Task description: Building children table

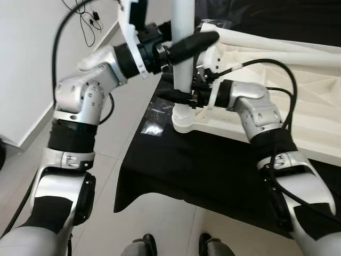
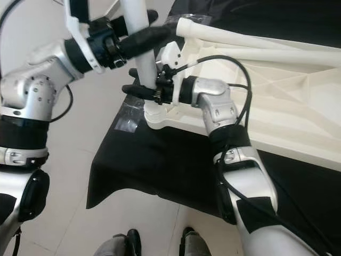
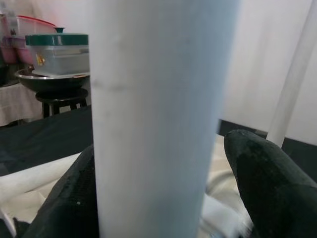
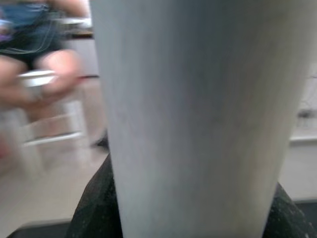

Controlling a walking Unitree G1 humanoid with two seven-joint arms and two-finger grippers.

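Note:
A white table leg (image 1: 182,58) stands upright with its foot in the corner socket (image 1: 184,120) of the upside-down white table top (image 1: 298,101). My left gripper (image 1: 184,45) is open around the leg high up, one black finger (image 1: 198,40) crossing in front of it. Lower down, just above the socket, my right gripper (image 1: 180,96) is shut on the same leg. In the wrist views the leg (image 3: 158,119) (image 4: 198,119) sits between the black fingers (image 3: 267,188). A second white leg (image 1: 266,45) lies across the table frame.
The table top lies on a black cloth (image 1: 202,165) whose edge drops to the tiled floor (image 1: 144,218) on my left. A clear plastic bag (image 1: 153,121) lies near the corner. A blurred seated person (image 4: 39,59) and a stool with pots (image 3: 54,59) are beyond.

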